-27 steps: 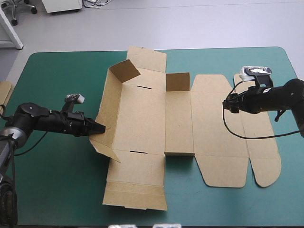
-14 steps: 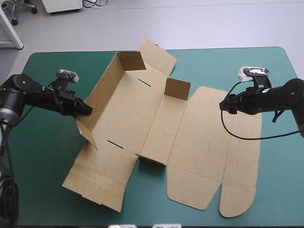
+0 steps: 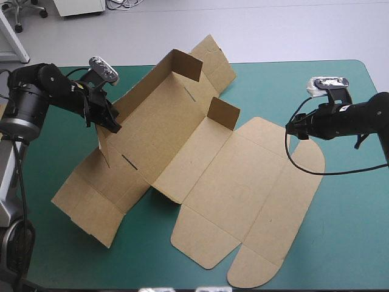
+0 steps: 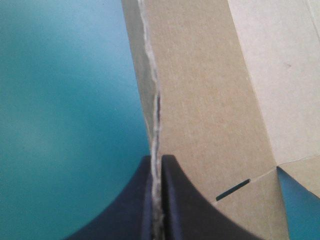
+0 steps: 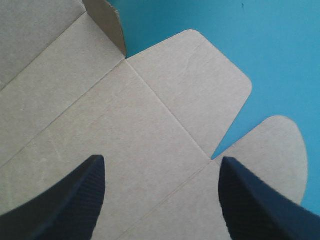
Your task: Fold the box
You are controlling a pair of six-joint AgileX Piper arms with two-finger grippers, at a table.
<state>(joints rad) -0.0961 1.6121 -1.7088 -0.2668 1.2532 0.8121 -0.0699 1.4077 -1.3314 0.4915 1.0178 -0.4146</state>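
Note:
The brown box lies skewed across the teal-green table, a cut sheet with its left walls raised and the lid flat toward the front right. My left gripper is shut on the upper edge of the raised left wall. In the left wrist view the black fingers pinch that board edge between them. My right gripper hovers open over the lid's far right side. The right wrist view shows the flat lid panels and rounded tabs of the box under the open gripper, with nothing held.
One box flap reaches past the table's far edge. The rounded lid tabs lie close to the front edge. Bare teal-green cover shows at the right and at the front left corner.
My left gripper has moved toward the far edge, still holding the wall. The whole sheet has swung clockwise with it, so the lid now points front right. My right gripper has hardly moved.

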